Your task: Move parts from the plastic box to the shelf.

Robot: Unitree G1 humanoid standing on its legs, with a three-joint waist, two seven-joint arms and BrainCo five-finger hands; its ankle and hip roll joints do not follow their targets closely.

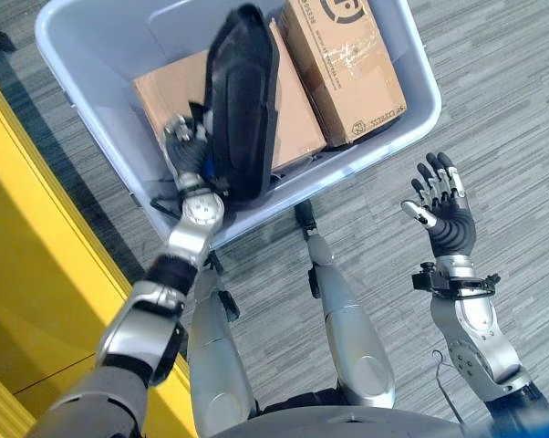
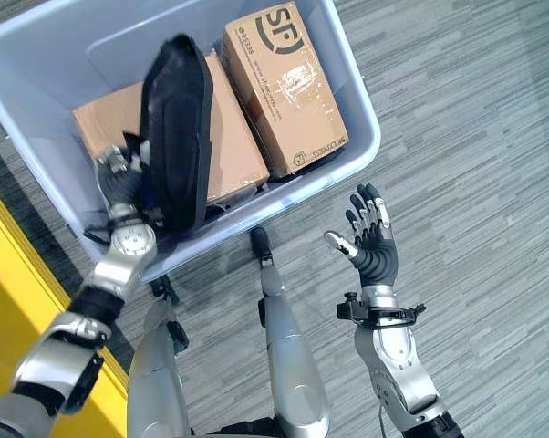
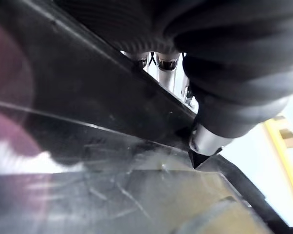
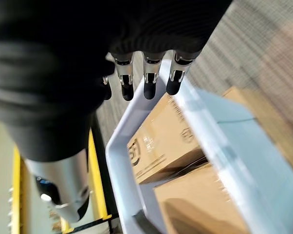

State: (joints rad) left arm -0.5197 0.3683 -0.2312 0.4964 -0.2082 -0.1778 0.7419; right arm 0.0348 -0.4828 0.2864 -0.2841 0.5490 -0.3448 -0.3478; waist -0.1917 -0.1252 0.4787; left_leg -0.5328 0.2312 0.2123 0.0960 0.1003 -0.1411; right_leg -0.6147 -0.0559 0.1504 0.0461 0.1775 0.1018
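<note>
Left eye view: the box [image 1: 411, 119] sits on the grey floor ahead of me, pale blue-grey plastic, with a yellow shelf edge [image 1: 37, 237] along my left. Inside lie two cartons [image 1: 343, 64] side by side, and over the nearer one stands the part [image 1: 243, 100] — a long black panel, tipped up on end and leaning above the box's near wall.

My left hand [image 1: 185, 146] is curled round the panel's lower left edge; in the left wrist view the fingers [image 3: 168, 63] press against its black face with the thumb tip on a glossy lip, so I judge the hold is a pinch on the rim. My right hand [image 1: 443, 205] hangs outside the box, well apart from it, palm turned inward and down, fingers spread and empty.

The panel looks stiff and thin-walled, likely light for its length but top-heavy held this low — it may swing or twist. The glossy face looks slick. I judge a second hold with my right hand near the upper edge would steady it.
</note>
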